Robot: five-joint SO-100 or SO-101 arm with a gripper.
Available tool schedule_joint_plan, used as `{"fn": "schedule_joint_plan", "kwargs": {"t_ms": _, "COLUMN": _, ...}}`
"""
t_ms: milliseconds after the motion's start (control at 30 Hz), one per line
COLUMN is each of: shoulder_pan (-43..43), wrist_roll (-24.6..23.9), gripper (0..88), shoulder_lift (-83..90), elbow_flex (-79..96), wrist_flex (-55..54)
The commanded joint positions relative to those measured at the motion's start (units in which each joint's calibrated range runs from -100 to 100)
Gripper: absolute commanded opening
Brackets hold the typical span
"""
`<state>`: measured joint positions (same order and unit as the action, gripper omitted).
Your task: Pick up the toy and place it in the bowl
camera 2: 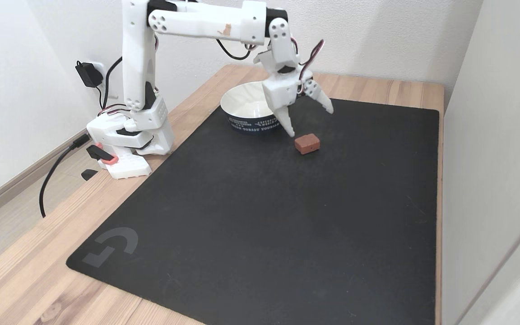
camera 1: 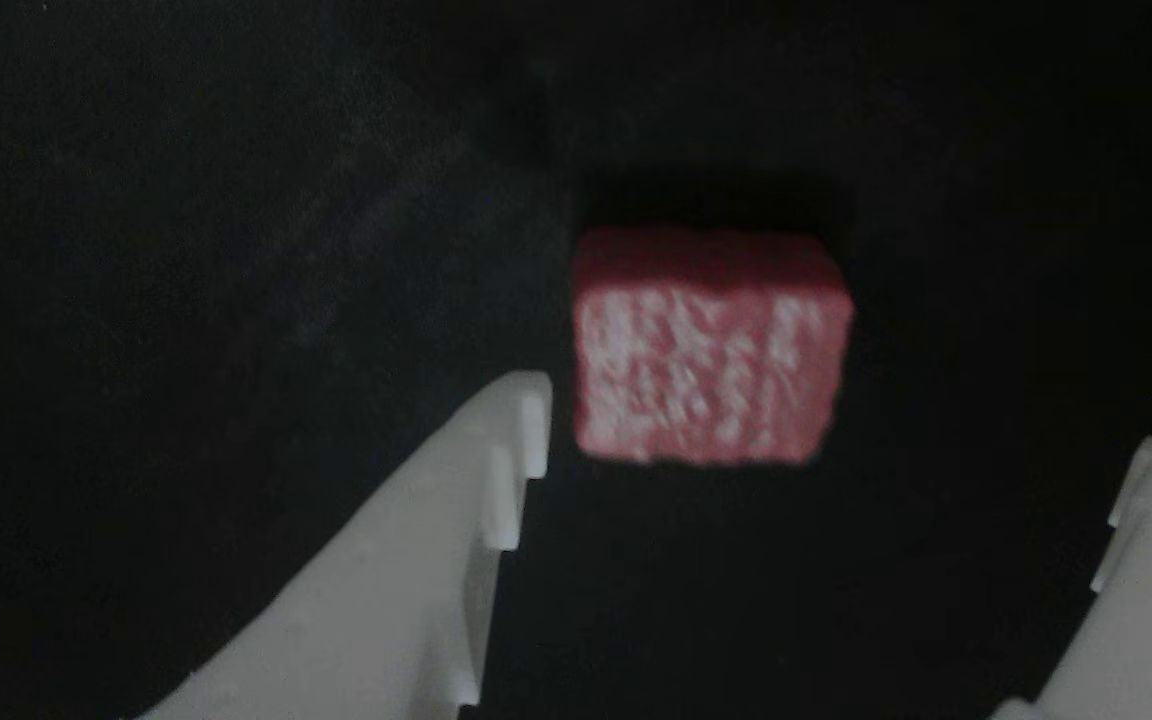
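Below the tool, just past its fingertips, the toy lies on the black mat that covers most of the wooden tabletop. Its two white fingers stand wide apart and hang above the mat, touching nothing. In the other view the tool frames the toy from the lower edge: one finger rises at the left, its tip close beside the block's left side, while the other sits well off to the right. The block's whitish patterned face turns toward that camera, somewhat blurred. Behind the tool, partly hidden by it in the fixed view, stands the bowl, white inside with a dark outer band.
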<state>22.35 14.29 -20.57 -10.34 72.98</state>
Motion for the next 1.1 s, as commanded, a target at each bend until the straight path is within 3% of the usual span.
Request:
{"fn": "schedule_joint_plan", "kwargs": {"t_ms": 0, "shoulder_pan": -0.98, "wrist_roll": 0.28, "gripper": 38.9, "shoulder_lift": -1.9, "elbow_flex": -2.68, "wrist_flex": -1.52}}
{"fn": "schedule_joint_plan", "kwargs": {"t_ms": 867, "shoulder_pan": -3.48, "wrist_roll": -0.09, "gripper": 38.6, "shoulder_lift": -11.16, "elbow_flex": -2.59, "wrist_flex": -2.79}}
{"fn": "schedule_joint_plan", "kwargs": {"t_ms": 1000, "shoulder_pan": -3.74, "wrist_roll": -0.19, "gripper": 29.4, "shoulder_lift": -11.32, "elbow_flex": -2.59, "wrist_flex": -2.87}}
{"fn": "schedule_joint_plan", "kwargs": {"t_ms": 1067, "shoulder_pan": -3.74, "wrist_roll": -0.19, "gripper": 20.3, "shoulder_lift": -11.32, "elbow_flex": -2.59, "wrist_flex": -3.3}}
